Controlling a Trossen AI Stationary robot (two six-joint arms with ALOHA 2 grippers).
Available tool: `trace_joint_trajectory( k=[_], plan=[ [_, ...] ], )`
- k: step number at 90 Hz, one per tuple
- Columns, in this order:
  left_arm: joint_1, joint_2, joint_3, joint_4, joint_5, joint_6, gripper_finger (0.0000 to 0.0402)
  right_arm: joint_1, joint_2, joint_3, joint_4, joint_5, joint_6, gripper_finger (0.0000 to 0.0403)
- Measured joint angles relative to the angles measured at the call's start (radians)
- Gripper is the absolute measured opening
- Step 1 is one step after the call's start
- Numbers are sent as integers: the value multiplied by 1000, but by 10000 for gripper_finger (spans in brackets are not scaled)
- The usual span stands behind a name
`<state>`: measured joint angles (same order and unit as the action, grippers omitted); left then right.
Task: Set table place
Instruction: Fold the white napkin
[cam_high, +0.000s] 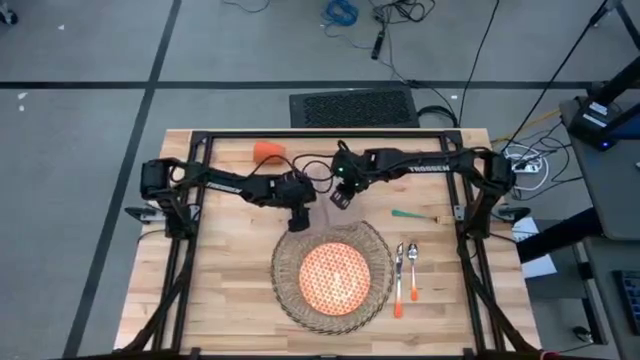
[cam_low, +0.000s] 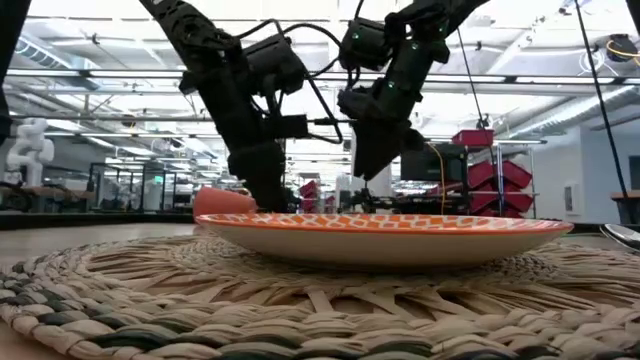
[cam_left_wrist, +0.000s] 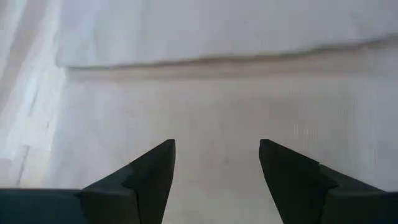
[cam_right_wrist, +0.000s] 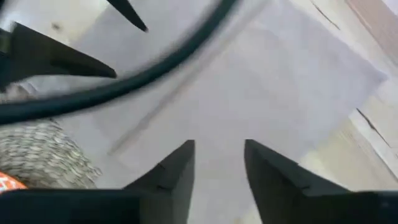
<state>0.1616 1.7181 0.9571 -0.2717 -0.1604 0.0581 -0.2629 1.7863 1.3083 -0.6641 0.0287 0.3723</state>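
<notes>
Napkin (cam_right_wrist: 273, 81) lying past mat (cam_high: 283, 290)'s far edge; left gripper (cam_left_wrist: 216, 163), right gripper (cam_right_wrist: 219, 163) hovering above, fingers spread.

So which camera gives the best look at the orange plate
The high view: the whole round orange plate shows, centered on the woven placemat. The low view shows it only edge-on, as a rim. The right wrist view catches at most an orange sliver at one corner; the left wrist view shows none of it.

1. The plate (cam_high: 335, 277) lies on the placemat (cam_high: 285, 288), lower centre of the high view.
2. A knife and a spoon lie right of the placemat.
3. The green utensil lies above the knife and spoon.
4. The cup (cam_high: 267, 152) sits at upper centre-left.
</notes>
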Motion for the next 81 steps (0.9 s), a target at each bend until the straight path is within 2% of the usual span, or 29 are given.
trace_joint_trajectory(
  k=[9,18,29,37,51,61,81],
  plan=[
    [-1,-30,0,-29,0,-1,219,26,0,0,10,-47,-65,170],
    [-15,-99,0,-75,1,-2,219,122,0,0,38,-74,-131,175],
    [-48,-226,0,-167,-3,-1,219,240,7,1,112,21,-222,174],
    [-75,-335,0,-250,-54,-24,219,283,25,2,173,81,-246,170],
    [-128,-526,0,-309,-79,-72,219,281,93,2,264,92,-254,158],
    [-160,-634,-13,-305,-90,-102,219,271,161,27,267,78,-279,156],
    [-185,-745,-107,-318,-107,-137,219,271,290,176,261,71,-358,156]
  ],
)
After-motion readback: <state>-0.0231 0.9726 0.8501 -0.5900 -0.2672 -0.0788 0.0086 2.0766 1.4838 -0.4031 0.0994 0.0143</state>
